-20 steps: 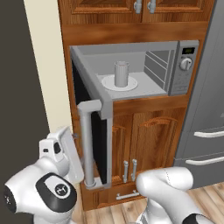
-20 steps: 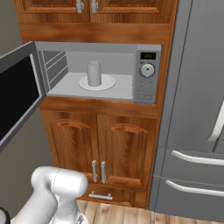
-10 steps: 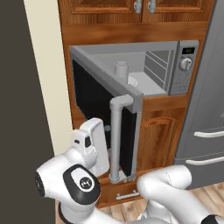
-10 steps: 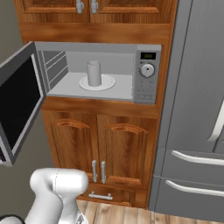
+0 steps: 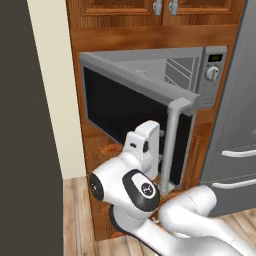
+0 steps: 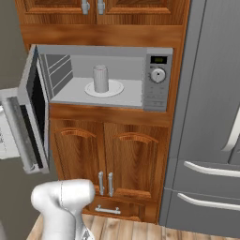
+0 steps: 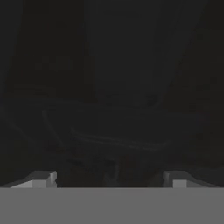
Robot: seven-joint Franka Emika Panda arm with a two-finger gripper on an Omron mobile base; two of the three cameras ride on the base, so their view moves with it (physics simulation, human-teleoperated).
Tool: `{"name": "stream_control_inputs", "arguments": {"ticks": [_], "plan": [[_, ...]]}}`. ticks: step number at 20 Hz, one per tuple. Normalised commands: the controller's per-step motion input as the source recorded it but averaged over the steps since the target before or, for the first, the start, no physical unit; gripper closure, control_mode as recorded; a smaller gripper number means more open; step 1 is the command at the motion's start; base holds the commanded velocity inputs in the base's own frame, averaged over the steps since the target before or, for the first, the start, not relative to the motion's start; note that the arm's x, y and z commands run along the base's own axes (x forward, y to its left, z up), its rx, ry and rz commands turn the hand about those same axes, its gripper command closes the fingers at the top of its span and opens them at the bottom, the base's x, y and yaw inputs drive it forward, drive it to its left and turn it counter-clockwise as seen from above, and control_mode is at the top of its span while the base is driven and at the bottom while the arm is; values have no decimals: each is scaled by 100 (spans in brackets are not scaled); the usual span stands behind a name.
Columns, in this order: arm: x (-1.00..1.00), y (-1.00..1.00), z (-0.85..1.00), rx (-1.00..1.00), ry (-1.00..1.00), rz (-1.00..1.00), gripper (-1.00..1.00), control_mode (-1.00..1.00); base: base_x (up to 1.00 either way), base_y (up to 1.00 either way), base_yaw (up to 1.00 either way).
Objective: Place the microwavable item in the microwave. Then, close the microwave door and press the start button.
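The cup stands upright on the round white turntable inside the microwave, at upper centre of the right base frame. The microwave door stands partly open, its black window facing the camera at centre of the left base frame, its vertical bar handle at its free edge.

The tool shows two pale tips well apart at the bottom of the hand frame, so it reads as spread and holding nothing; a dark pane lies just ahead of it.

Risks, as judged: a push too near the hinge could slip along the glass; a hard slam could jolt the cup; the arm's hand, just beside the handle, could catch on it.

Surroundings: wooden cabinet doors below the microwave, a grey refrigerator at right, wood plank floor beneath.
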Motion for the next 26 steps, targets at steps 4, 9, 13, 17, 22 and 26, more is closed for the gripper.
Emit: {"name": "stream_control_inputs", "arguments": {"ticks": [4,9,13,17,22,26], "plan": [[50,-81,34,6,-7,0,-100,-100,0,0,0],[60,-57,27,5,-12,3,-100,-100,0,0,0],[68,-35,5,5,-7,9,-100,-100,0,0,0],[87,-7,0,4,0,14,-100,-100,0,0,0],[98,-1,0,3,3,14,-100,-100,0,0,0],[90,0,1,1,6,13,-100,-100,0,0,0]]}}
